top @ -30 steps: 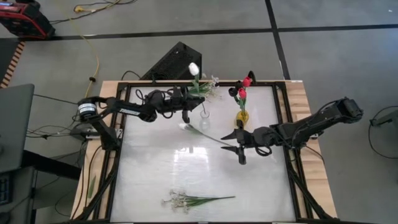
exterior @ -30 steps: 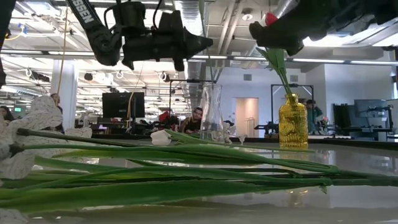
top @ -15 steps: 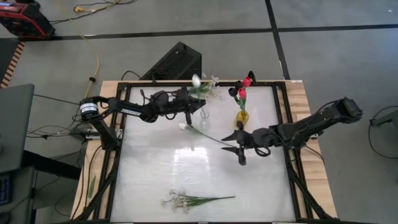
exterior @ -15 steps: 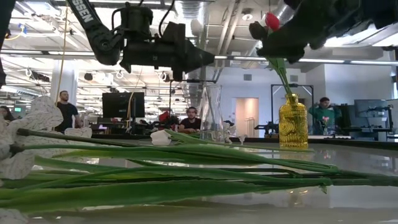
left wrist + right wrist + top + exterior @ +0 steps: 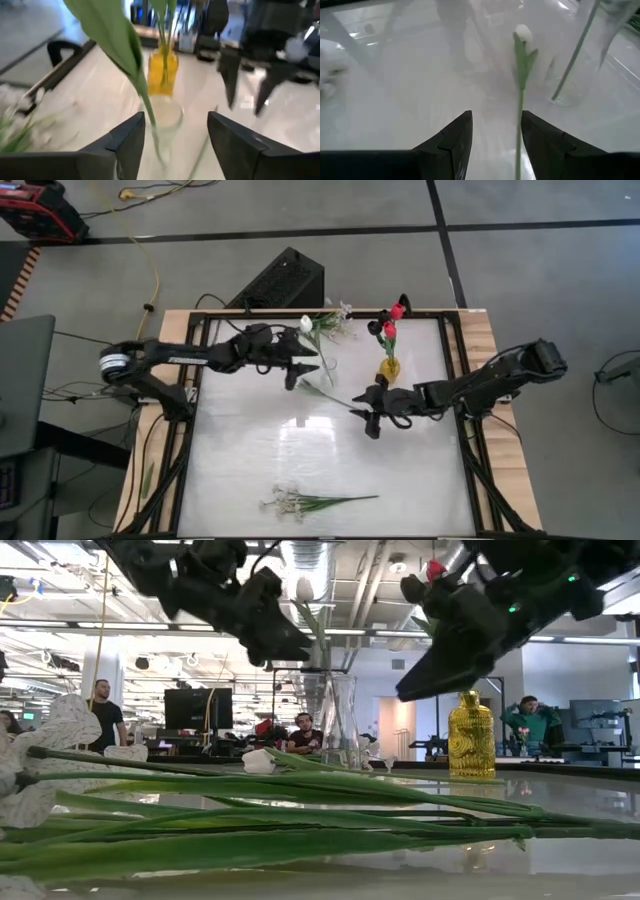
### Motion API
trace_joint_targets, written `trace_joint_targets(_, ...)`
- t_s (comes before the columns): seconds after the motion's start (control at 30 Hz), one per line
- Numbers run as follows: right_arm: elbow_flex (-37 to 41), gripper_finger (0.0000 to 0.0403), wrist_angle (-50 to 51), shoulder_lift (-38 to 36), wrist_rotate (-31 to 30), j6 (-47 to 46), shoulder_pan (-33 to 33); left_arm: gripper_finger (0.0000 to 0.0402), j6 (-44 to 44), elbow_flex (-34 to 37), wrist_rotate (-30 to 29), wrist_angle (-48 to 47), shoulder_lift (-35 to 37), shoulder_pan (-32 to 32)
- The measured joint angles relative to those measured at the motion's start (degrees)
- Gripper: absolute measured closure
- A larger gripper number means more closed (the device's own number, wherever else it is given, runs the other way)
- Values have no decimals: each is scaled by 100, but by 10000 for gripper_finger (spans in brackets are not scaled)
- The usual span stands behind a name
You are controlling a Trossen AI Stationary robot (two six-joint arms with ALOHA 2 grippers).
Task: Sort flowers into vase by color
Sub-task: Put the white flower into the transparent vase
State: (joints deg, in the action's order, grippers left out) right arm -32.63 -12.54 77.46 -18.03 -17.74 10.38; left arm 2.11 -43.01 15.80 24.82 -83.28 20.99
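Observation:
A clear vase (image 5: 328,365) holds a white tulip (image 5: 306,324), and white sprigs (image 5: 340,313) lie behind it. The tulip's stem (image 5: 146,102) stands in the vase mouth. My left gripper (image 5: 301,370) is open just left of that vase, its fingers on either side of the stem without touching it. Red tulips (image 5: 396,311) and a dark bloom (image 5: 373,327) stand in a yellow vase (image 5: 389,367). Another white tulip (image 5: 522,33) lies flat on the table. My right gripper (image 5: 368,412) hovers open above its stem end (image 5: 519,105).
A bunch of white-blossom sprigs (image 5: 300,502) lies near the table's front edge, and its stems fill the foreground of the low view (image 5: 300,830). A black frame (image 5: 190,430) borders the white tabletop. People sit in the room behind the table.
My left gripper has opened and let go of the white tulip, which has sunk lower into the clear vase. The gripper has come down and a little toward the table's front edge. My right gripper has gone left toward the lying tulip and tipped its fingers down.

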Motion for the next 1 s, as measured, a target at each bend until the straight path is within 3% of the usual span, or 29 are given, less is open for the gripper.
trace_joint_targets(0.23,-336,209,5,742,1,72,-405,180,-400,-557,-449,-3128,1094,0)
trace_joint_targets(0.53,-835,214,7,1780,6,310,-647,180,149,-303,-541,-4705,2178,-402)
trace_joint_targets(0.67,-1008,221,71,2204,31,324,-725,180,403,190,-1054,-4354,2531,-857)
trace_joint_targets(0.87,-1138,240,399,2556,26,131,-772,180,844,1291,-1205,-2454,2811,-1505)
trace_joint_targets(1.0,-1149,282,669,2565,8,-147,-684,180,1011,1807,-1235,-1445,2847,-1756)
